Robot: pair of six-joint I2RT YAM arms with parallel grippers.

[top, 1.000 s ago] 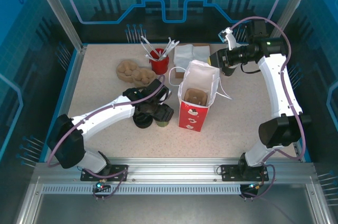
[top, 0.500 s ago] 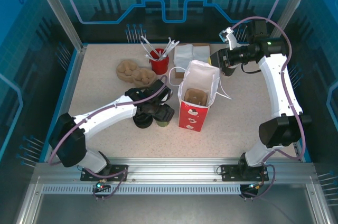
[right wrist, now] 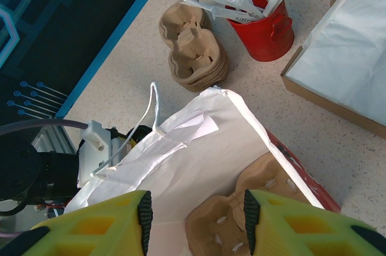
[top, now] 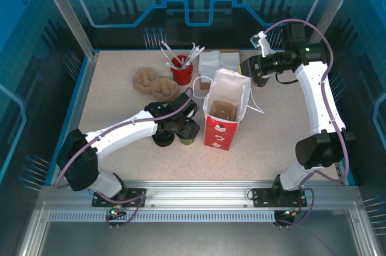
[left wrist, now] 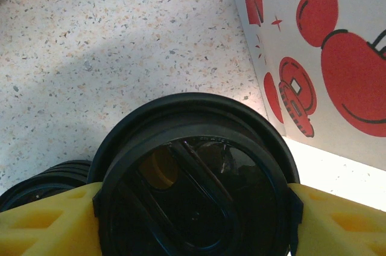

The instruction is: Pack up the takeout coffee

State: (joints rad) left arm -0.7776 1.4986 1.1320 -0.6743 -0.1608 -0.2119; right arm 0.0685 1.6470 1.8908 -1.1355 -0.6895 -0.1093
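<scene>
The takeout coffee (left wrist: pixel 193 195), a cup with a round black lid, stands on the speckled table just left of the red-and-white paper bag (left wrist: pixel 332 44). My left gripper (left wrist: pixel 194 208) is closing on it, one yellow finger (left wrist: pixel 54 220) at each side of the lid. In the top view the olive cup (top: pixel 188 135) sits under the left gripper (top: pixel 181 124), beside the bag (top: pixel 218 132). My right gripper (right wrist: pixel 196 214) hangs open over the bag's mouth (right wrist: pixel 181 165) with nothing between its fingers. A brown pulp cup carrier (right wrist: pixel 241 220) lies inside the bag.
A low stack of black lids (left wrist: pixel 36 183) touches the cup's left side. Behind stand a stack of pulp carriers (top: pixel 154 82), a red bucket of stirrers (top: pixel 182 72) and a box of white napkins (top: pixel 218 63). The right gripper (top: pixel 248 73) hovers at the bag's far right.
My left gripper has stayed around the coffee's lid and its fingers are closing in onto it. The right arm and the bag have not moved.
</scene>
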